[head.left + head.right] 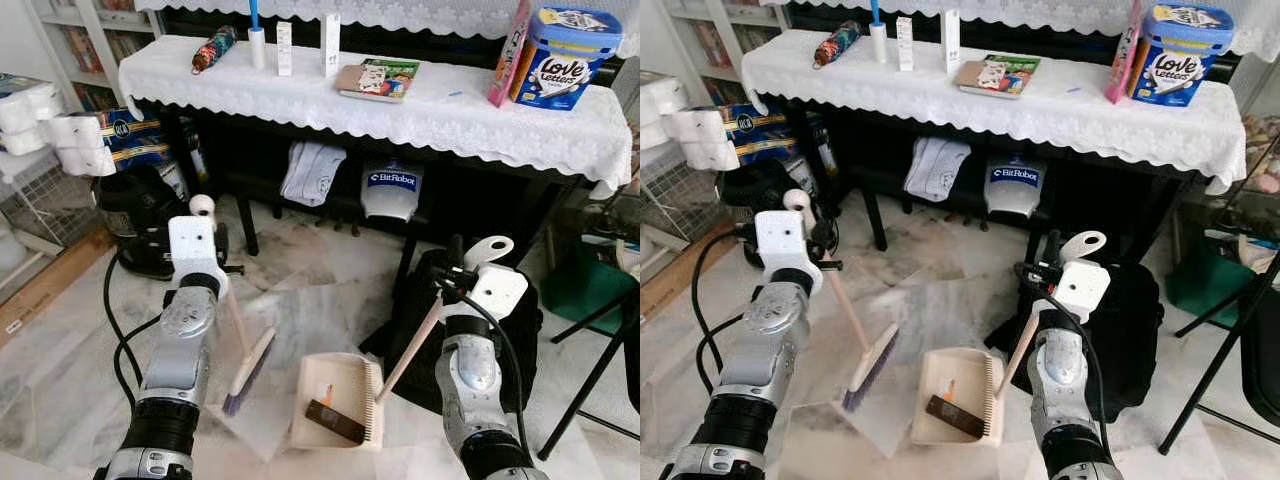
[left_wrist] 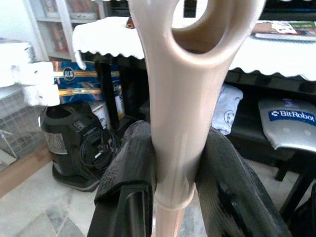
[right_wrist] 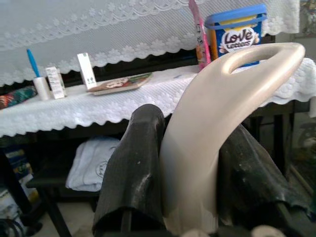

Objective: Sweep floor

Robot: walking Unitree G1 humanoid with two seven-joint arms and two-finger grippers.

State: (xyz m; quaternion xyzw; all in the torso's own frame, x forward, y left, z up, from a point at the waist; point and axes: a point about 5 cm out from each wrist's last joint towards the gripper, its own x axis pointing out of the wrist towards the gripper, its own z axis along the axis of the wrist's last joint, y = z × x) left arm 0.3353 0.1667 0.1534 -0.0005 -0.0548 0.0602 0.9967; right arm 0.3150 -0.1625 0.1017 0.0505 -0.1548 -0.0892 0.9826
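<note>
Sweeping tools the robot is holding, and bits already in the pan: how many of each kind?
Brooms: 1, the broom in the left claw.
Dustpans: 1, the dustpan whose handle the right claw grips.
Bits in the pan: 2, a dark flat piece and a small orange scrap.
Total: 4.

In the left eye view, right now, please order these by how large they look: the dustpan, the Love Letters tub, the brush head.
1. dustpan, the largest.
2. Love Letters tub; it stands farther from the camera, so its true size against the dustpan is unsure.
3. brush head, the smallest, a narrow strip seen on edge.
</note>
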